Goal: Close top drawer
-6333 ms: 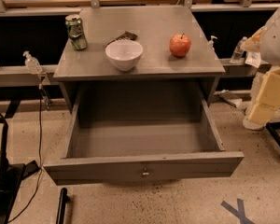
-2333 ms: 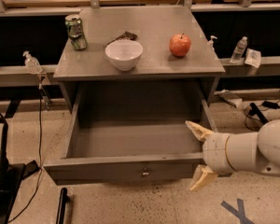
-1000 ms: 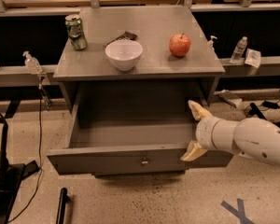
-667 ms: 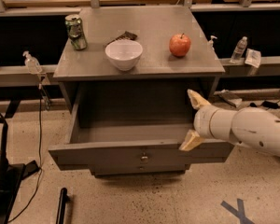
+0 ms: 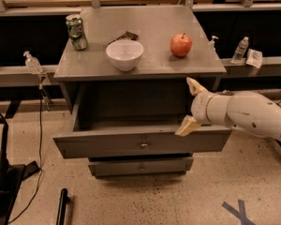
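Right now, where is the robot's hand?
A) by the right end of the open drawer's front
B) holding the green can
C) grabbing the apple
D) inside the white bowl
A: the gripper is at the right end of the top drawer front panel, fingers spread open, while the apple, bowl and can sit untouched above.
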Motion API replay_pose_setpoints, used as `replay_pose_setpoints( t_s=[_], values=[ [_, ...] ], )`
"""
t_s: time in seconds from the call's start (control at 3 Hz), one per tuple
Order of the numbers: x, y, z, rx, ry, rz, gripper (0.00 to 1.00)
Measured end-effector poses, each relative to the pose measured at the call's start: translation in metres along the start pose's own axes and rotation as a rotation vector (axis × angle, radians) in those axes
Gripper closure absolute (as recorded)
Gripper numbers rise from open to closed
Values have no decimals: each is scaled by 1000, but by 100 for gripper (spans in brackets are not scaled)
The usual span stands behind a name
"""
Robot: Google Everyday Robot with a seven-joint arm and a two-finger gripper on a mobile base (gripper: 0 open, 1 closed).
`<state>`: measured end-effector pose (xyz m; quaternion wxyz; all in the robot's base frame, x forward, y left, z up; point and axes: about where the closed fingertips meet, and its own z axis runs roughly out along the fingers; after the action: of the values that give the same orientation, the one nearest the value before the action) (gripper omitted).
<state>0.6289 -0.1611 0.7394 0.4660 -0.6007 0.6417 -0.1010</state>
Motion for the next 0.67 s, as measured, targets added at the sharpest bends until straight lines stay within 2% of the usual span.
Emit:
replay_pose_setpoints(
  t_s=[0.33,0.67],
  values=[
    [-2,11,-6,-12,-55,42,0],
    [-12,31,-35,-6,-119,52,0]
  ],
)
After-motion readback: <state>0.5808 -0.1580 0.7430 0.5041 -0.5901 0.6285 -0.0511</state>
